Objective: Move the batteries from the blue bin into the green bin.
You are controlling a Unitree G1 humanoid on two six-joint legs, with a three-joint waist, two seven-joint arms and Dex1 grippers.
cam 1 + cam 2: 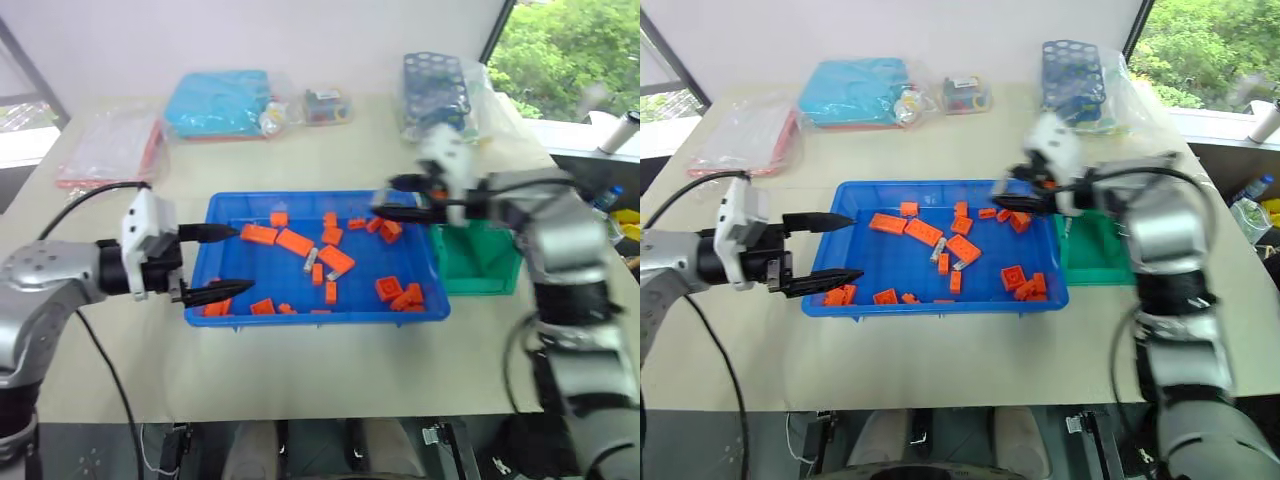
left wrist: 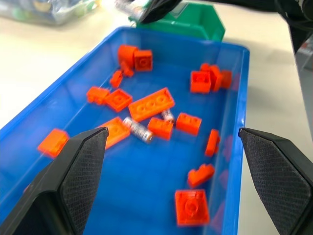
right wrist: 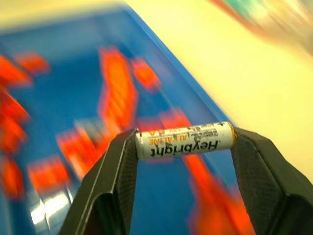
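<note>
Clamped end to end in the right claw [image 3: 183, 142], one battery [image 3: 184, 141] lies crosswise above the blue bin's [image 1: 330, 312] far right corner, with the green bin [image 1: 480, 262] just to its right, while the left claw [image 1: 215, 262] hangs wide apart.

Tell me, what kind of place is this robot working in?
Probably a lab or test room rather than a home: a plain table by a window, a blue bin of orange bricks for sorting practice, and bagged supplies along the far edge.
</note>
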